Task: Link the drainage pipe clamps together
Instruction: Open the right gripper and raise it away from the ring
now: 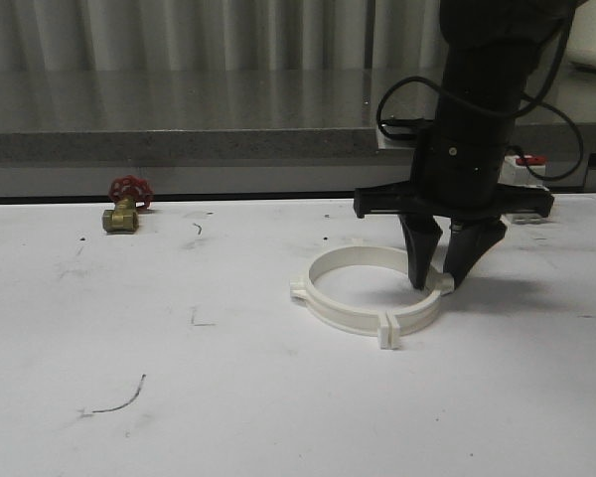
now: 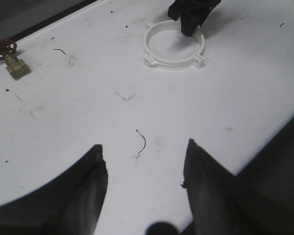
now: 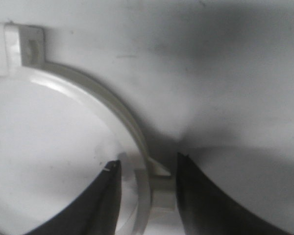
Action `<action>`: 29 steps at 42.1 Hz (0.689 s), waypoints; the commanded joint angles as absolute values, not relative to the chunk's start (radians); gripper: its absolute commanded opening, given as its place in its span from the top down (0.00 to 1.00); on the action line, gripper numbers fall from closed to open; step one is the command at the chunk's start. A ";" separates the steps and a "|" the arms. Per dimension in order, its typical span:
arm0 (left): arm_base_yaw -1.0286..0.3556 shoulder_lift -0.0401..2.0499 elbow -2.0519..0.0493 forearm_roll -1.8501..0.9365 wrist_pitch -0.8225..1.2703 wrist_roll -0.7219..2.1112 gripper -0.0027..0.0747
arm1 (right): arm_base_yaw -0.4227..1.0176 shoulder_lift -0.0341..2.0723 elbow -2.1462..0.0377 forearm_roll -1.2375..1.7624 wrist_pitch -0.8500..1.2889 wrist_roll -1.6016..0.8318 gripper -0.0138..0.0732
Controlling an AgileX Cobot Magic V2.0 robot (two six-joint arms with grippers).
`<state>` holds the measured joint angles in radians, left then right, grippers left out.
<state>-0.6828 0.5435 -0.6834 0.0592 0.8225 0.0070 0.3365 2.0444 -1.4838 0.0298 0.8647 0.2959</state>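
Two white plastic half-ring drainage pipe clamps (image 1: 366, 301) lie flat on the white table (image 1: 228, 397), set end to end as a wide ring, small flat tabs meeting at the near joint and at the far-right joint. Whether the joints are locked cannot be told.

Right gripper (image 1: 440, 281): black, pointing straight down over the ring's right side. One fingertip stands inside the band, the other outside, astride the band wall at the right-hand tabs. In the right wrist view the gripper (image 3: 147, 171) has its jaws parted, with the band and tab between them; no firm squeeze visible, tips close to or just touching the plastic.

Left gripper (image 2: 144, 164): well apart from the ring, above bare table, jaws spread wide, nothing between them. A thin dark scrap (image 2: 142, 143) lies on the table just beyond its fingertips.

Small brass valve with a red handwheel (image 1: 126, 206) sits well to the ring's left, near the table's far edge.
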 commanded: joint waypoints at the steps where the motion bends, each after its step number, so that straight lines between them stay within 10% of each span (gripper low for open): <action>1: -0.682 0.546 -0.709 0.054 0.759 0.009 0.51 | 0.336 1.932 -1.503 0.000 0.852 0.293 0.48; 29: -0.682 0.546 -0.709 0.054 0.759 0.009 0.51 | 0.328 1.324 -1.229 0.000 0.866 0.000 0.49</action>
